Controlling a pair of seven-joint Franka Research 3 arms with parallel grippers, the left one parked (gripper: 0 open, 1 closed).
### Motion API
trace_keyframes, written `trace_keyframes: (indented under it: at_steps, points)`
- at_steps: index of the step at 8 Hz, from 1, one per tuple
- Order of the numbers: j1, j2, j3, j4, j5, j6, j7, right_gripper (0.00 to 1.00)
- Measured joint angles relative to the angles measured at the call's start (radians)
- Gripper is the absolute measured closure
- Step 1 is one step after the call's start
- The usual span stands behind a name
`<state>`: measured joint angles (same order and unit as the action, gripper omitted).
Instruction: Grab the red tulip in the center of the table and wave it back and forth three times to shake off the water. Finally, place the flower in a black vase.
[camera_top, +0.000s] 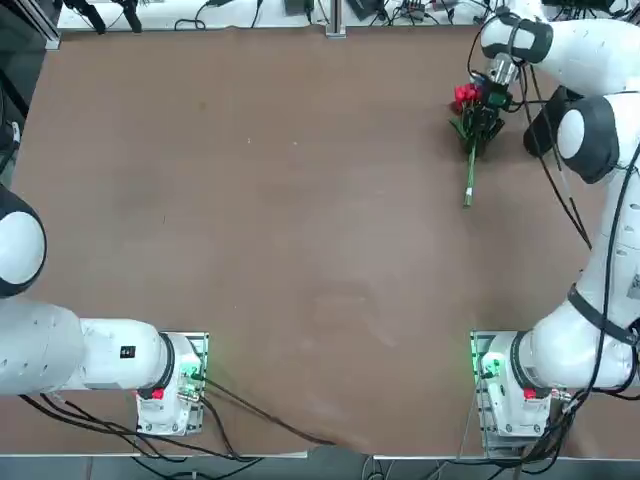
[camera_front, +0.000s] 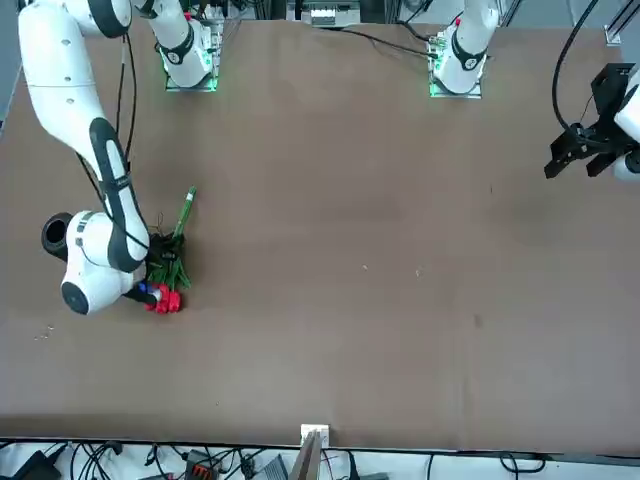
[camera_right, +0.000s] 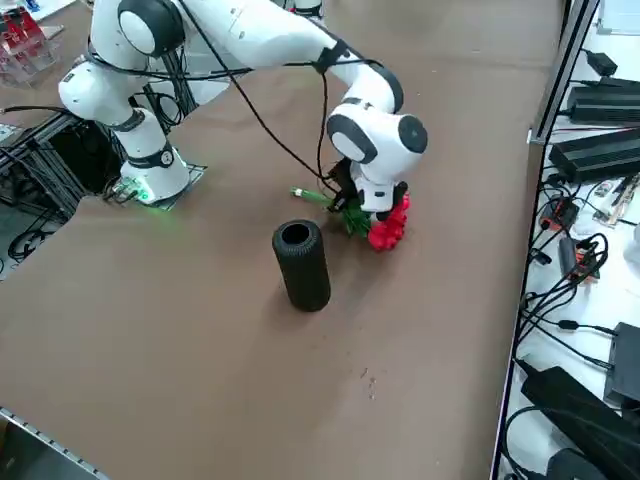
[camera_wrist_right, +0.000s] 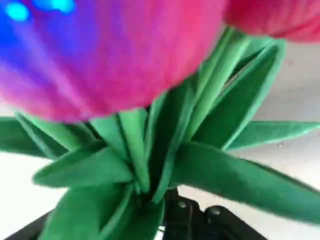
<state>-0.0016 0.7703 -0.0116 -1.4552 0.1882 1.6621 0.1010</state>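
Top view: red tulip (camera_top: 470, 115) within clamped end effector (camera_top: 487, 112).

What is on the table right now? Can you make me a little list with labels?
flower: red tulip, lying on the table, stem end pointing toward the robot's base
tool: right tool shut on the leafy part of the tulip, low at the table
vase: black vase, standing upright beside the flower, empty mouth up
flower in vase: not yet
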Motion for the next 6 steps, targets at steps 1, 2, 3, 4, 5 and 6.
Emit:
trace_keyframes:
  at_steps: [1,2,3,4,5,6]
  points:
    - [0.002,-0.041,-0.001,0.013,0.0,0.002,0.002,0.86]
    - [0.001,-0.096,-0.006,0.025,-0.009,0.004,0.013,0.86]
    - [-0.001,-0.161,-0.02,0.037,-0.042,0.013,0.025,0.86]
    - [-0.003,-0.228,-0.044,0.055,-0.086,0.019,0.032,0.86]
    - [-0.007,-0.29,-0.075,0.074,-0.116,0.022,0.037,0.86]
    - [-0.01,-0.346,-0.112,0.091,-0.125,0.047,0.044,0.86]
